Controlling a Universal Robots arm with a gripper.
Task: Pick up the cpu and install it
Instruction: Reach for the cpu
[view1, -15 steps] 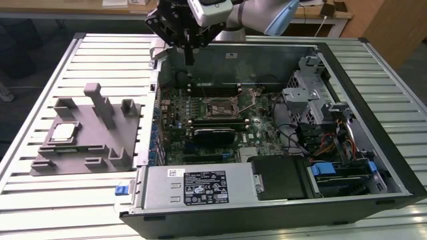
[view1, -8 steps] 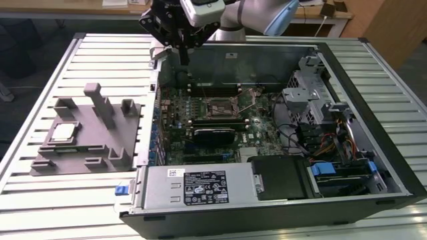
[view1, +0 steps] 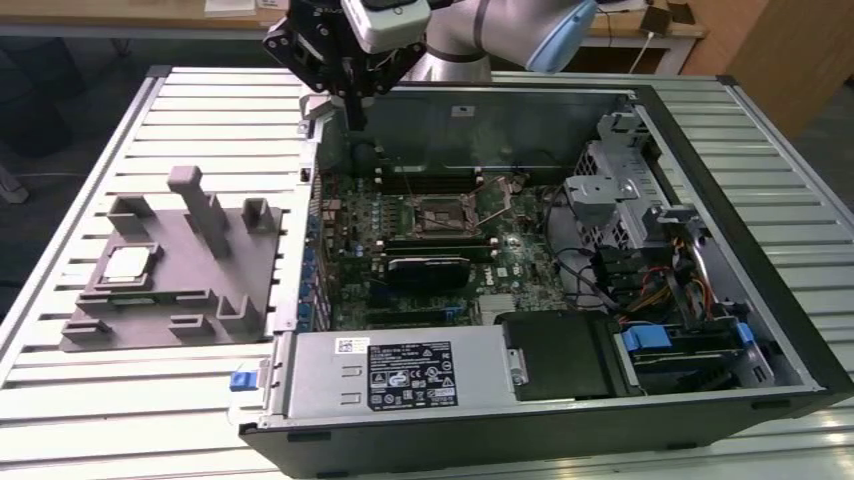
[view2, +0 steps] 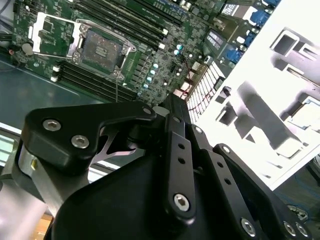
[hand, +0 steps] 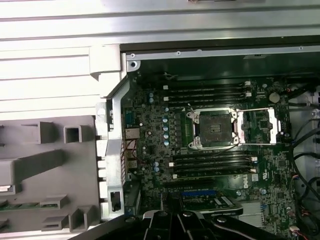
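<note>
You have the cpu (view1: 127, 263) lying flat in a shallow recess of the grey block (view1: 147, 310), with its metal top plate facing up. It sits on the part of the desk (view1: 200, 95) toward the exterior view's left edge. It is square, so it gives you no long axis. Its sides run roughly in line with the block's own edges, and you cannot tell which way its key corner points. The block's upright posts stand just beside it, on the side toward the computer case (view1: 507, 120). Your gripper (view1: 358, 122) hangs well apart from the cpu, above the far wall of the case, near the case corner closest to the block and toward the desk's far edge. The fingers (view1: 358, 105) point straight down and look pressed together into one narrow dark blade, with nothing held between them. In the second wrist view the black linkages likewise draw in to a closed tip. Inside the case the motherboard (view1: 400, 250) lies flat. In the first wrist view its socket (hand: 215, 129) stands open, with the load plate (hand: 260, 127) swung out to one side and the dark contact field bare. The cpu rests on the block, not in the socket, and the gripper is nowhere near touching it.
</note>
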